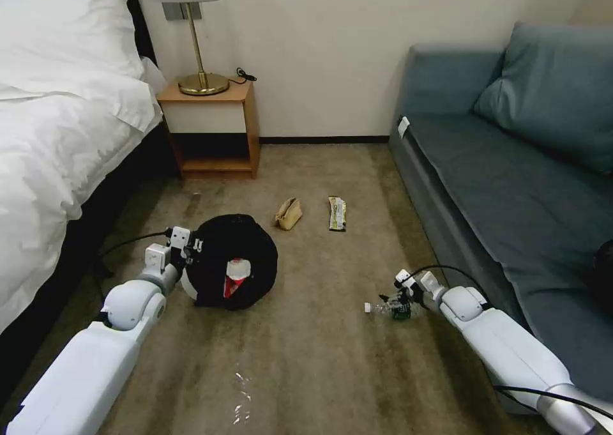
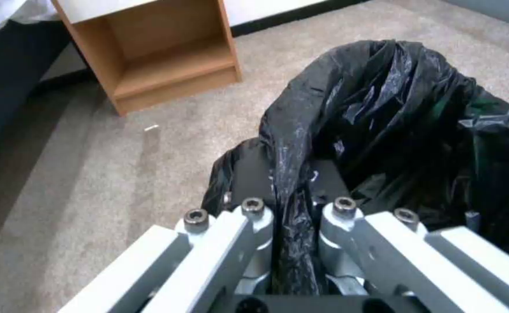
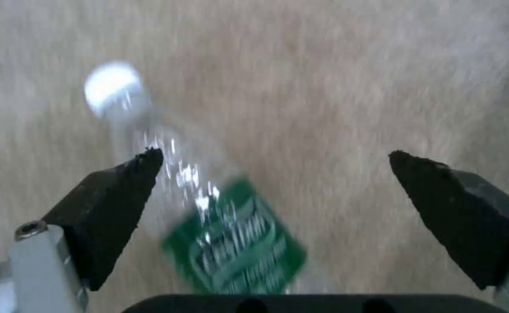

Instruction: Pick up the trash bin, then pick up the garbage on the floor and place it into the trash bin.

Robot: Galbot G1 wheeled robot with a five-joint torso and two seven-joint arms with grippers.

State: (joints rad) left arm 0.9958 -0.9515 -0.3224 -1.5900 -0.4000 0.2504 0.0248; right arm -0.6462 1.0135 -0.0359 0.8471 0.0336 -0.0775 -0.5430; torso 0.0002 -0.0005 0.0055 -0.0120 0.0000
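My left gripper (image 1: 189, 248) is shut on the rim of the trash bin (image 1: 233, 262), pinching its black bag (image 2: 382, 121). The bin is tipped with its mouth toward me, and a red-and-white wrapper (image 1: 235, 277) lies inside. My right gripper (image 1: 401, 299) is low over the carpet and open, its fingers (image 3: 121, 191) either side of a small clear bottle with a green label (image 3: 231, 243), not closed on it. The bottle (image 1: 387, 308) lies on the floor. Farther off lie a tan paper bag (image 1: 288, 213) and a yellow-green wrapper (image 1: 337, 213).
A bed (image 1: 57, 141) runs along the left. A wooden nightstand (image 1: 214, 128) with a brass lamp (image 1: 202, 77) stands at the back wall. A blue-grey sofa (image 1: 511, 179) lines the right side, close beside my right arm. Carpet (image 1: 319, 371) spreads between them.
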